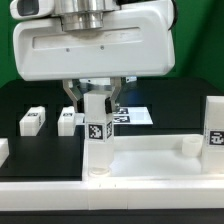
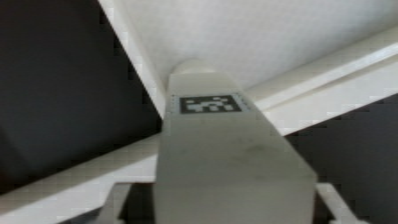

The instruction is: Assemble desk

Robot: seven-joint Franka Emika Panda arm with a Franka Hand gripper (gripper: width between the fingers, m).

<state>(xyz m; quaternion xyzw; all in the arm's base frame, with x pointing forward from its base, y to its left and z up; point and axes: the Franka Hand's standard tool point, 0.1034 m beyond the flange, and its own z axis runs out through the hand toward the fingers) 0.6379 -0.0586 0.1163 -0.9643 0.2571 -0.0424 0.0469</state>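
A leg (image 1: pixel 97 128) is held upright in the hand (image 1: pixel 97 102), which is closed on its upper part, w/ the foot set on the slab (image 1: pixel 150 166) corner at approx. 7 o'clock in the exterior view, prob. so it can be seated in that corner's socket. The slab is laid flat on the bench (image 1: pixel 30 165) from 6 to 3 o'clock, w/ a 2nd leg (image 1: pixel 213 125) stood at its 3 o'clock end. Side slip is checked by the raised rim (image 1: pixel 145 152); spare legs (image 1: pixel 32 120) are seen at 9 o'clock, one close to the hand, so room is judged freest straight up.
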